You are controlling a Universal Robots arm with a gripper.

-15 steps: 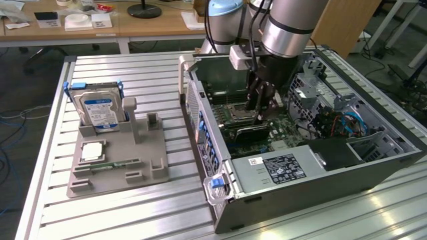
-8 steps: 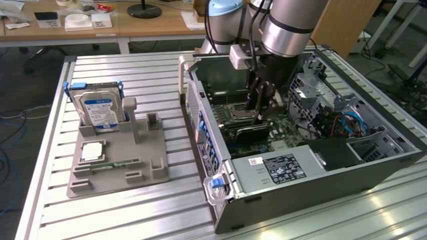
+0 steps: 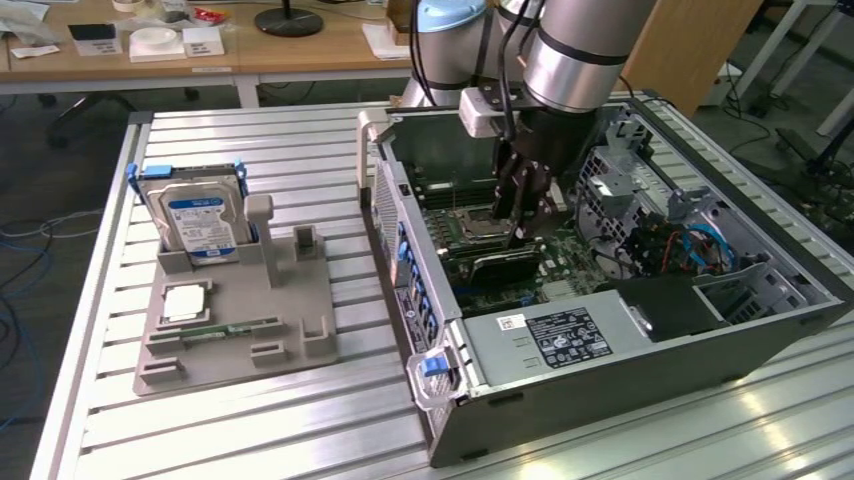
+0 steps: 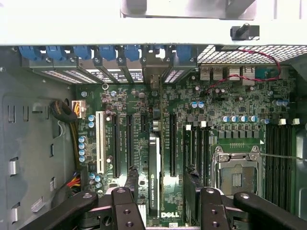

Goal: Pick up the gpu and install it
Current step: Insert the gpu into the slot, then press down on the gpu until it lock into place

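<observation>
The gpu stands on edge inside the open computer case, seated in a slot of the motherboard, with its black shroud facing the power supply. In the wrist view the gpu appears as a thin dark card with a green strip, running between two long black expansion slots and ending toward the row of blue-clipped bracket bays at the case's rear wall.

The gripper hangs straight above the gpu, inside the case, its black fingers spread wide on either side of the card. The fingers straddle the gpu with a gap on each side; they hold nothing. The arm comes down into the case from above.

Beside the gpu on the motherboard sits the empty CPU socket with its metal frame, and beyond that the memory slots. A white PCI slot lies on the gpu's other side, near a bundle of coloured cables.

Well apart from the case, toward the exterior view's left, a grey parts fixture rests on the slatted aluminium table. It holds a silver hard drive with a blue label standing upright, and a slim green memory stick lying flat.
</observation>
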